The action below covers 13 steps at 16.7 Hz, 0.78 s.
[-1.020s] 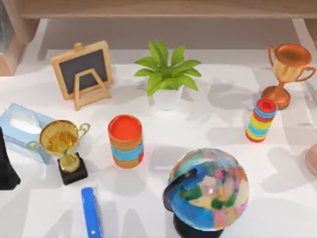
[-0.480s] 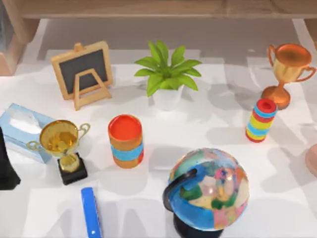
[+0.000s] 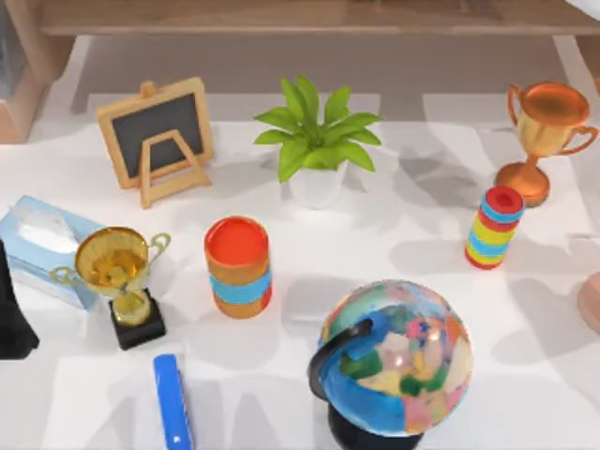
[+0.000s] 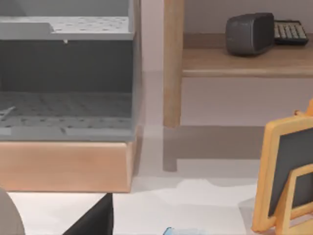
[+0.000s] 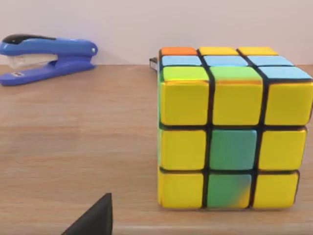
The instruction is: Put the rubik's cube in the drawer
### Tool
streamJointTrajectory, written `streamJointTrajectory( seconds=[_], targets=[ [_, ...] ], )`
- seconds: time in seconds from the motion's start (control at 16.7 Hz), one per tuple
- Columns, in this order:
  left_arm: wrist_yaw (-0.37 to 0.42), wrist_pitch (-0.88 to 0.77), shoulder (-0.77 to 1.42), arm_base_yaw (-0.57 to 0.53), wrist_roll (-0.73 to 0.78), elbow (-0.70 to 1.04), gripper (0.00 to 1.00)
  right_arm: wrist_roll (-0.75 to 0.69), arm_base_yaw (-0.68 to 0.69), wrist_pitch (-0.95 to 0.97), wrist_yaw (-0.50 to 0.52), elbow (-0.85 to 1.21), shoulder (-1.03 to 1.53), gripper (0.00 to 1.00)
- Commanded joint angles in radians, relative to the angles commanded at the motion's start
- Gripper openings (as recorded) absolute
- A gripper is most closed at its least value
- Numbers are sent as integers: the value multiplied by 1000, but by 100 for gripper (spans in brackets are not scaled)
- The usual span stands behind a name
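Observation:
The rubik's cube point(image 5: 230, 129), mostly yellow on its facing side with some green squares, stands on a wooden shelf point(image 5: 73, 147). It is close in front of my right gripper point(image 5: 95, 220), of which a dark tip shows at the picture's lower edge. The drawer point(image 4: 66, 105), grey and perforated inside with a wooden front panel, lies ahead of my left gripper point(image 4: 93, 220). My left arm point(image 3: 11, 323) shows as a dark shape at the table's left edge.
A blue stapler point(image 5: 46, 56) lies on the shelf beyond the cube. On the table stand a chalkboard easel point(image 3: 155, 136), plant point(image 3: 317, 150), gold trophy point(image 3: 117, 277), orange cylinder point(image 3: 238, 267), globe point(image 3: 394, 361), ring stack point(image 3: 494, 228), bronze trophy point(image 3: 542, 141) and tissue box point(image 3: 42, 246).
Nothing on the table has moved. Only the shadows along the back and right of the table have shifted slightly, and a white part has come into view at the top right corner.

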Motion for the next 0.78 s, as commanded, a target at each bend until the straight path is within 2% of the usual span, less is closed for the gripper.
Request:
streamJointTrajectory(
  seconds=[0.42,0.78],
  targets=[
    [0,0,0,0,0,0,100,0,-19,-15,-18,24,8,100],
    [0,0,0,0,0,0,100,-6,-77,-76,-75,225,142,100]
  ],
)
